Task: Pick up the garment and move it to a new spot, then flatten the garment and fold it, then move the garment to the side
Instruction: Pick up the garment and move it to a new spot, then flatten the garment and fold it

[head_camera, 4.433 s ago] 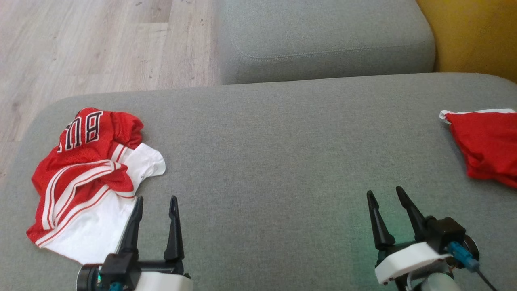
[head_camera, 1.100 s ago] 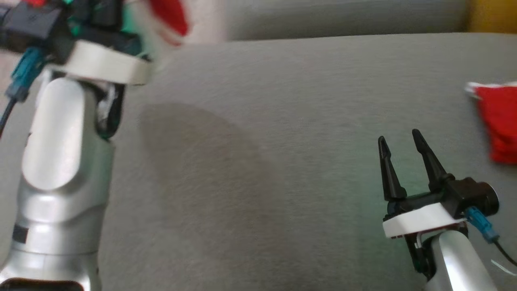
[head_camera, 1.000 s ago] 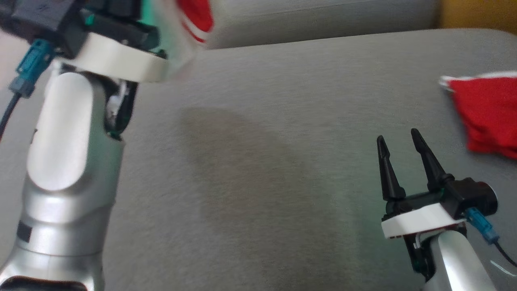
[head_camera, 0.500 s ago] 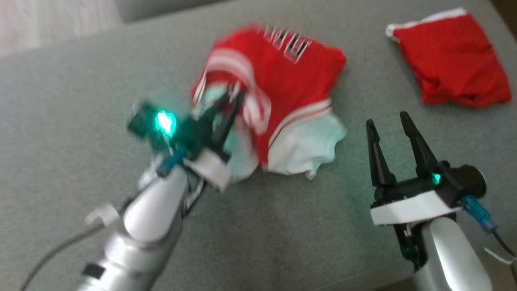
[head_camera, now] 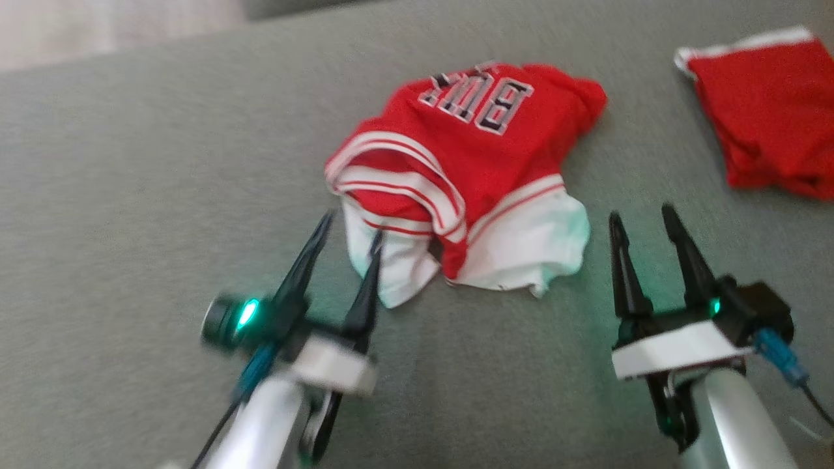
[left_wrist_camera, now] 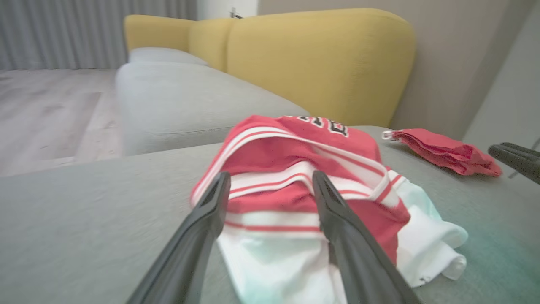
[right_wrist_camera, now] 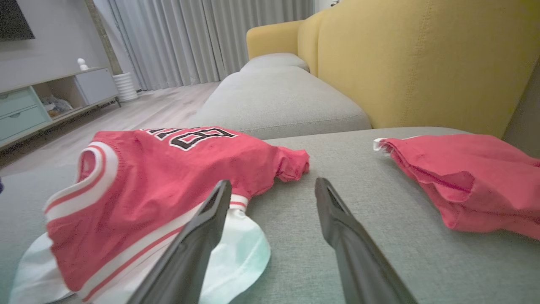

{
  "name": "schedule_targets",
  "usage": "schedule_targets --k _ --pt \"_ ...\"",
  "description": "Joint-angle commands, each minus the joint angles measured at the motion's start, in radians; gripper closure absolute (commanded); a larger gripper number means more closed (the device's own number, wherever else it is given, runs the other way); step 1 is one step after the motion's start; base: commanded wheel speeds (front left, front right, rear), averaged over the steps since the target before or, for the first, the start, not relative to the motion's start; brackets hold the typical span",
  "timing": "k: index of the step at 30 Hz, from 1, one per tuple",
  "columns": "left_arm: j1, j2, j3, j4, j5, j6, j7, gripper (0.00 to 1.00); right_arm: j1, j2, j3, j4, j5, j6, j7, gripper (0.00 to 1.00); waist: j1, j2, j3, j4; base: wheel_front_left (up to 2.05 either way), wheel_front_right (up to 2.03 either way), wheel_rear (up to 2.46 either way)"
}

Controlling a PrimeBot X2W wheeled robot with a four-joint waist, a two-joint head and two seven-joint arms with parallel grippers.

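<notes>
Garment (head_camera: 469, 176), a crumpled red jersey with a white hem, lies near the middle of the grey sofa seat (head_camera: 163, 163). In the head view its long axis goes from the lettered red end at 1 o'clock down to the white hem at 7 o'clock. The left tool (head_camera: 352, 228) is spread wide and empty. The hem is at its 1 o'clock, just beside its fingertips, so I judge this arm is the nearer one for flattening. The right tool (head_camera: 640, 215) is also wide and empty, with the hem near, at its 10 o'clock. A second red cloth (head_camera: 769, 111) lies well apart at 2 o'clock. Behind are a yellow backrest (left_wrist_camera: 320, 59), a wooden floor (left_wrist_camera: 46, 109) and grey curtains (right_wrist_camera: 202, 38).
</notes>
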Motion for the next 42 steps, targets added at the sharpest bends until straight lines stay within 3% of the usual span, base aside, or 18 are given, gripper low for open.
schedule_targets --k 1,10,19,42 --pt "0.034 0.003 0.067 -0.075 -0.008 0.02 -0.008 0.0 0.011 -0.001 0.016 -0.023 0.006 -0.001 0.001 0.0 0.0001 0.0 -0.106 0.093 0.0 0.0 0.0" --pt "0.301 0.002 0.226 -0.271 -0.023 0.093 -0.008 0.0 0.131 -0.001 0.002 -0.011 0.022 -0.001 0.001 0.0 0.0001 0.0 -0.254 0.195 0.0 0.0 0.0" --pt "0.376 0.001 0.252 -0.297 0.068 0.076 -0.008 0.0 0.189 -0.001 0.032 0.009 0.011 -0.001 0.001 0.0 0.0001 0.0 -0.289 0.207 0.0 0.0 0.0" --pt "0.397 0.001 0.264 -0.28 0.058 0.081 -0.008 0.0 0.2 0.0 0.048 0.021 0.009 -0.001 0.001 0.0 0.0001 0.0 -0.299 0.181 0.0 0.0 0.0"
